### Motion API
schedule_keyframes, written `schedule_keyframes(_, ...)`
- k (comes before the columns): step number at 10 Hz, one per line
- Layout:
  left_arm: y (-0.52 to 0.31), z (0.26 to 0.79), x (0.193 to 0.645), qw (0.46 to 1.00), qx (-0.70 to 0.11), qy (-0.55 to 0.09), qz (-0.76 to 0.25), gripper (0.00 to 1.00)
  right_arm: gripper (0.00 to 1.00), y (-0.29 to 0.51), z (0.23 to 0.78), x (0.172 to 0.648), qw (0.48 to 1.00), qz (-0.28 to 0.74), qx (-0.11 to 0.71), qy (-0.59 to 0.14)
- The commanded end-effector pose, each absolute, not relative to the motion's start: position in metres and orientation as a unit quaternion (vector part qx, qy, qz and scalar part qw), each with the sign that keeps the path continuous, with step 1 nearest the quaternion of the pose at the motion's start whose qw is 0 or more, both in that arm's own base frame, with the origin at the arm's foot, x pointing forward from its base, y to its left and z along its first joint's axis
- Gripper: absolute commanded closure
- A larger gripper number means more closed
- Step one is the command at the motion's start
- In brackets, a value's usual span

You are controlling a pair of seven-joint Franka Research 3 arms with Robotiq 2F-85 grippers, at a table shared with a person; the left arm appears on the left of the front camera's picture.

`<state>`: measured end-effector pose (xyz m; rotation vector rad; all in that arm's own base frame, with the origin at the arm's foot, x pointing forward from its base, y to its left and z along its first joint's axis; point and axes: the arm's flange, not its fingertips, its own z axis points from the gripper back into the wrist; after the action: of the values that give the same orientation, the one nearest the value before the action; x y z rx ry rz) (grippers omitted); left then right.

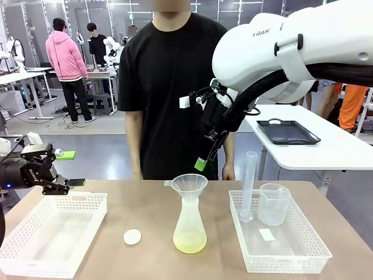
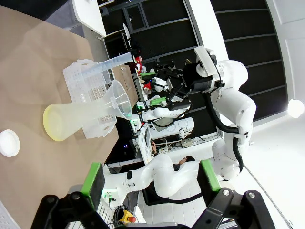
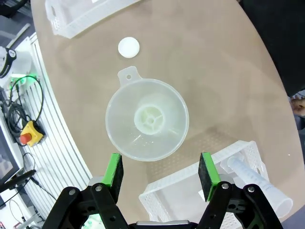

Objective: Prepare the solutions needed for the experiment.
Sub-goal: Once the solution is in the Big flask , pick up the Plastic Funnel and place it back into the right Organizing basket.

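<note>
The solution [image 1: 189,243] is a thin pool of pale yellow, watery liquid. It lies at the bottom of a see-through plastic flask [image 1: 189,219] and makes the base look yellow. The flask stands near the middle of the table [image 1: 151,210]. Its long line runs straight up and down, with the mouth on top. A wide funnel [image 1: 189,185] sits in the mouth, and its small tab sticks out toward nine o'clock.

The left claw [image 1: 70,184] is over the table's left edge, at about ten o'clock from the flask and well apart from it. Its two fingers are spread and hold nothing. Below it lies a white basket [image 1: 76,197]. A small white round cap [image 1: 132,236] lies flat at nine o'clock from the flask, with bare table all around it.

The right claw [image 1: 204,160] hangs at twelve o'clock, above the funnel and not touching it. In the right wrist view its green pads [image 3: 114,169] are wide apart with nothing between them.

At three o'clock a second basket [image 1: 282,265] sits just beside the flask, with a thin strip of bare table between them. It holds an upright measuring cylinder [image 1: 249,186] and a beaker [image 1: 273,204]. A person [image 1: 169,87] stands at the far edge, behind the flask. The near edge is close at six o'clock.
</note>
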<state>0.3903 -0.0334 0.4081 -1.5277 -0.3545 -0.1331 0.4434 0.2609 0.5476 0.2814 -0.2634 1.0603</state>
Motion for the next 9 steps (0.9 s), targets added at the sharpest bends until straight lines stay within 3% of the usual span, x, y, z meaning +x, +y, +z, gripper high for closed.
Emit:
schedule_keyframes(1, -0.033, 0.41, 0.389, 0.703, -0.691, -0.155, -0.063, 0.0, 0.2, 0.273, 0.542, 0.462, 0.856, 0.488, 0.151, -0.071)
schedule_keyframes(9, -0.033, 0.41, 0.389, 0.703, -0.691, -0.155, -0.063, 0.0, 0.2, 0.292, 0.507, 0.508, 0.874, 0.459, 0.159, 0.018)
